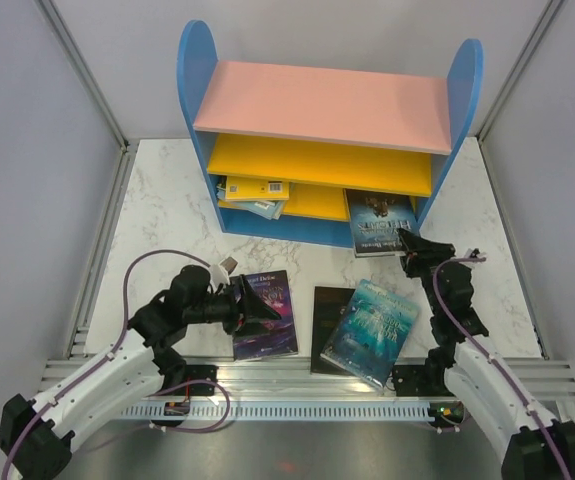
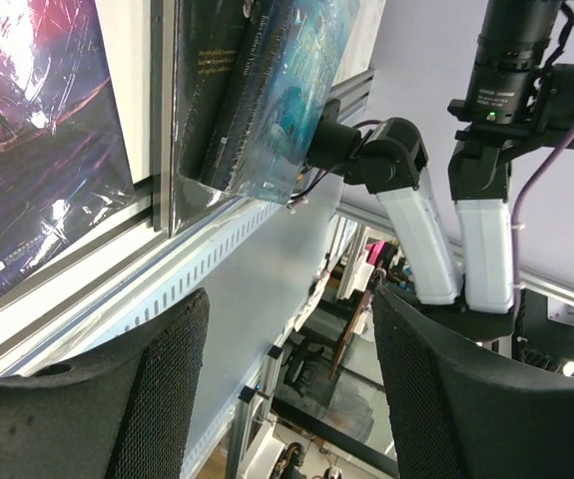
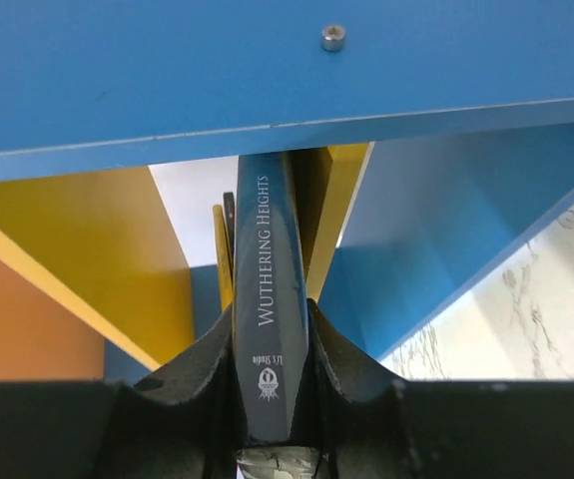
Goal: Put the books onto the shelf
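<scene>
Books first: the one in hand is a dark paperback with "Wuthering Heights" on its spine, and the right gripper has its jaws closed on the near end of that spine. Beyond the jaws, the paperback's far end reaches into the middle compartment of the shelf, at the right side beside the blue panel. Its near end juts out over the blue base.

A pile of books, yellow on top, lies in the same compartment at the left, well apart. The step looks like the insertion itself (not yet finished, I judge). Next the paperback wants a straight push inward, then a release and a clean draw-back.

The left gripper has its jaws open with nothing between them, over the left part of a purple-covered book on the tabletop. It does not touch the cover. Near it, a teal book lies tilted on a black book.
</scene>
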You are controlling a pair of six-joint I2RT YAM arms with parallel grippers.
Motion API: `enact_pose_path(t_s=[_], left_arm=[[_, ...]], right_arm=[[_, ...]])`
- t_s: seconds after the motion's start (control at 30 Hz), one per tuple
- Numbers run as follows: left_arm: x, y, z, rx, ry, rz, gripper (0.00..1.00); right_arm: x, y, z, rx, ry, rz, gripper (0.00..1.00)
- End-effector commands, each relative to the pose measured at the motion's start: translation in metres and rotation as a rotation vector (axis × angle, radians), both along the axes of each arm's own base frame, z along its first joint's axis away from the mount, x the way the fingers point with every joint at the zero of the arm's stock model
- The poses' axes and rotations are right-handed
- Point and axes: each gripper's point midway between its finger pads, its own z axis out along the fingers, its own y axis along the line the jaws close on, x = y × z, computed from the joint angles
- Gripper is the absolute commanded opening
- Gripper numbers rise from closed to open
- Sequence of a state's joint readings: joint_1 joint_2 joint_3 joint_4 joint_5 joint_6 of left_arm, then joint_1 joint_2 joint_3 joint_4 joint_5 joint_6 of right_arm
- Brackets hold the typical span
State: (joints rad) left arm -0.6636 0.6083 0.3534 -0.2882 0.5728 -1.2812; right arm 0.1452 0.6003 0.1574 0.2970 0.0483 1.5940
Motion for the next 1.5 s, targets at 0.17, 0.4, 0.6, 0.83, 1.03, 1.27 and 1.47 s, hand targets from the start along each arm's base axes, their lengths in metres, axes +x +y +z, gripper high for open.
enact_pose_path(t_s=[0.17,0.4,0.6,0.83,1.03,1.27,1.47], left_arm=[[0.005,-0.011,0.030,-0.056,-0.114,-0.082,0.69],[0.003,-0.011,0.034,-0.072,-0.119,-0.098,0.68],[0.004,-0.005,0.042,-0.063,-0.144,-0.109,0.67],[0.009,0.012,0.049,-0.041,-0.173,-0.099,0.66],[0.010,0.022,0.051,-0.039,-0.182,-0.099,0.65],[0.010,0.027,0.050,-0.038,-0.179,-0.095,0.64],[0.014,0.028,0.049,-0.030,-0.177,-0.090,0.64]], right_arm=[[0.025,0.009,0.028,0.175,-0.026,-0.266,0.00],[0.030,0.005,0.013,0.212,0.018,-0.434,0.00],[0.021,-0.011,-0.007,0.257,0.061,-0.583,0.00],[0.030,-0.015,-0.020,0.290,0.063,-0.671,0.00],[0.033,-0.011,-0.034,0.273,0.092,-0.668,0.00],[0.032,-0.008,-0.053,0.287,0.135,-0.598,0.68],[0.031,-0.006,-0.047,0.249,0.138,-0.515,0.98]])
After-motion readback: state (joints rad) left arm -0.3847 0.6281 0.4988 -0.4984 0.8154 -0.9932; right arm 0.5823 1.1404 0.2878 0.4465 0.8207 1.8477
